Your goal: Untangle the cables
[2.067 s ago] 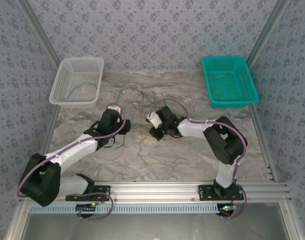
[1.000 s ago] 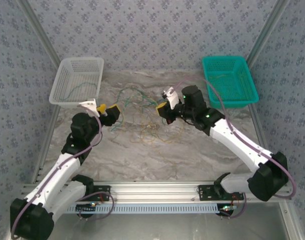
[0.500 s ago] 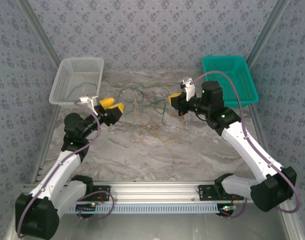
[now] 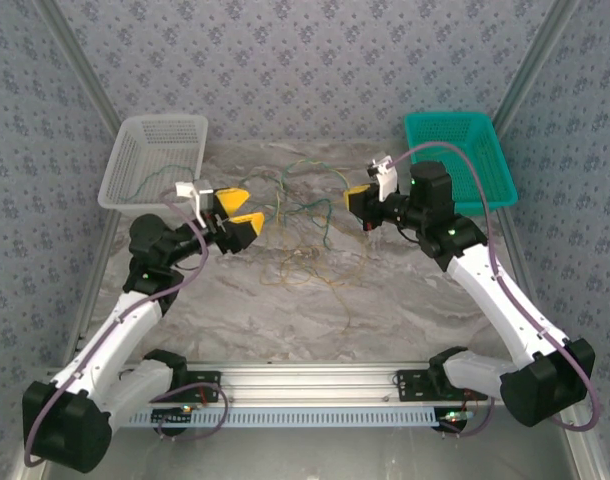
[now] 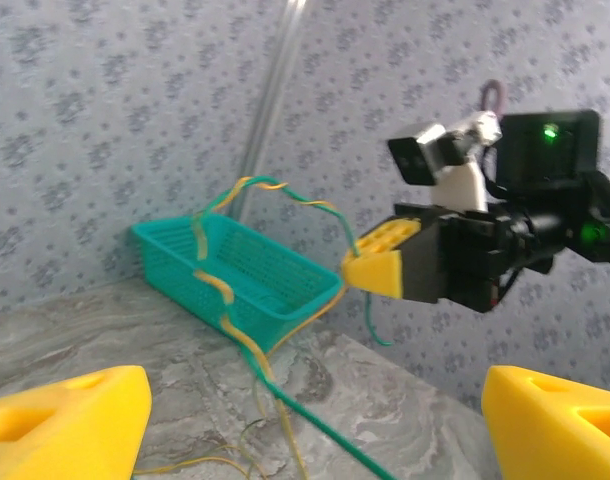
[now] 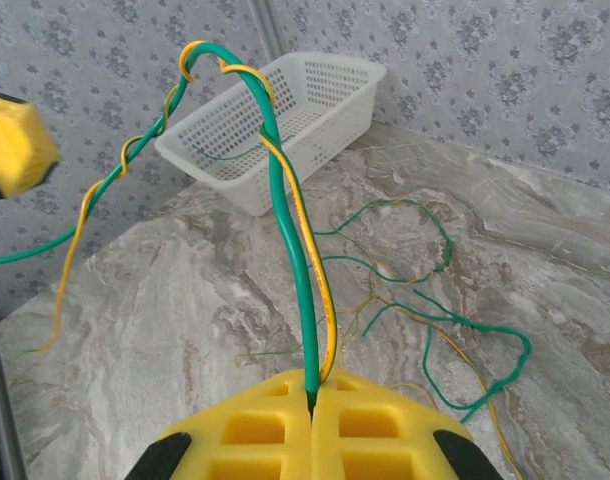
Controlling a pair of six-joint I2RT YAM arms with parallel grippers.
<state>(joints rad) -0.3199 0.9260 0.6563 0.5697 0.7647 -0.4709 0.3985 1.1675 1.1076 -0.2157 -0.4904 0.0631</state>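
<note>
My right gripper (image 4: 357, 198) is shut on the cables: a green and a yellow strand (image 6: 307, 270) rise from between its yellow fingertips (image 6: 315, 420), arch over twisted together and run left. They hang in the air (image 4: 301, 200) across to my left gripper (image 4: 237, 212), which stands open. The green strand (image 5: 315, 425) passes between its wide-apart yellow fingers (image 5: 70, 420) without being pinched. More green and yellow loops (image 4: 303, 265) lie tangled on the marble table below. In the left wrist view the right gripper (image 5: 380, 272) is raised, facing mine.
A white basket (image 4: 165, 120) at the back left holds a green strand. A teal basket (image 4: 455, 118) at the back right holds thin yellow strands. Patterned walls close in the table on three sides. A metal rail (image 4: 315, 378) runs along the near edge.
Both arms swung up and apart from the table centre, lifting the strands. The left gripper's fingers spread wider. The right gripper stayed shut, drifting slightly right.
</note>
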